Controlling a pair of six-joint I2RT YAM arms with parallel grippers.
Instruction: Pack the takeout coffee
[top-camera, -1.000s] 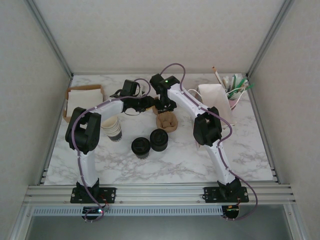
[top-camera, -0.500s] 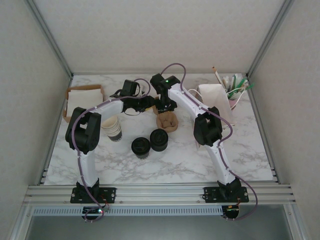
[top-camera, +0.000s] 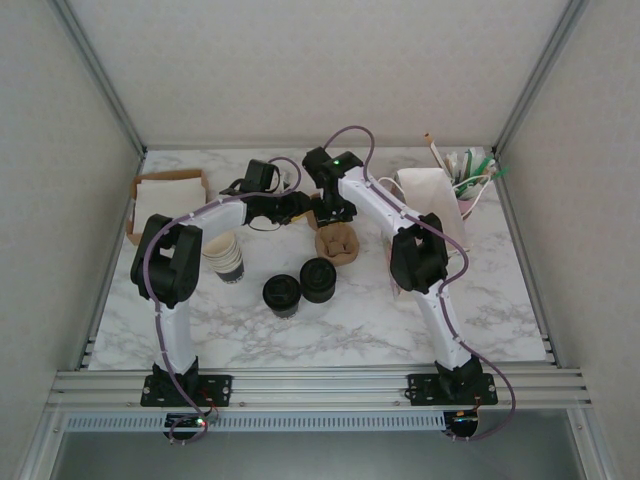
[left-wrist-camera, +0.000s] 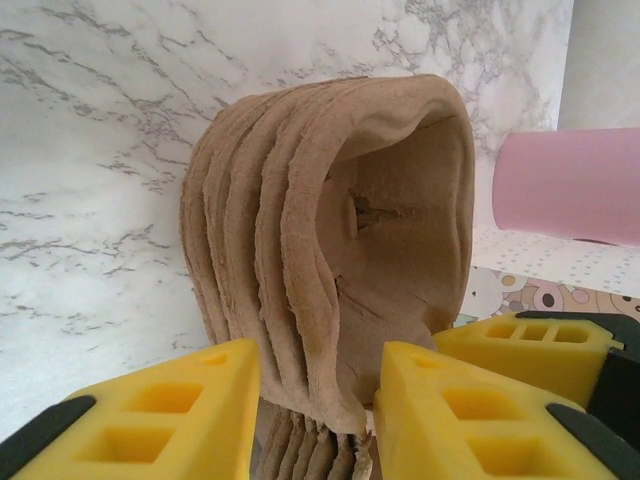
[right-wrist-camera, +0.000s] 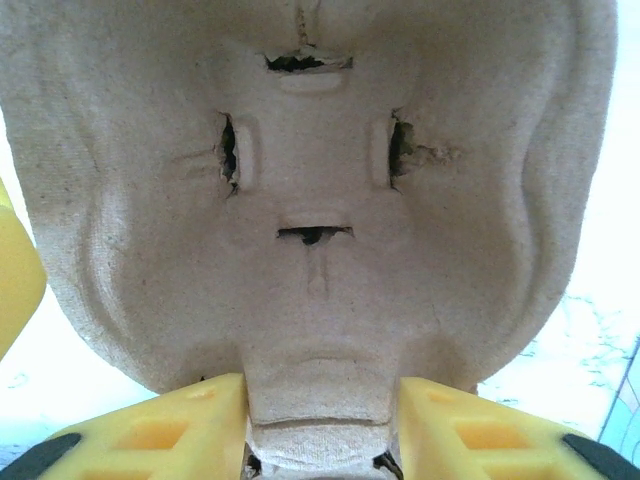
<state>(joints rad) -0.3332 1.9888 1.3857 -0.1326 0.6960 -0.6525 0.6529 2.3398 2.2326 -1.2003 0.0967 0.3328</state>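
Two pincers are meeting near the back of the worktop (top-camera: 500, 310). The left pincer (left-wrist-camera: 318, 365) is holding the bottom edge of the pile of brown cup trays (left-wrist-camera: 300, 220) between its yellow fingers (left-wrist-camera: 170, 410), and the right pincer (right-wrist-camera: 322, 390) is pinching a flat tab on a tray (right-wrist-camera: 310, 180) the same way, with the jaws only a little apart. Since a second ago, the right arm has been swinging its elbow a tiny bit outward, while the cups are staying put. I think that means the arms are still busy getting a tray loose, so the packing is not starting yet. The takeout coffee (top-camera: 282, 294), which I am taking to be the black-lidded cup, is standing nearer the front, just beside a short black pile of lids (top-camera: 319, 279). A pink cup (left-wrist-camera: 570, 185) is sitting close on the right and walls are hemming in the sides, but bare marble is lying open toward the right front.
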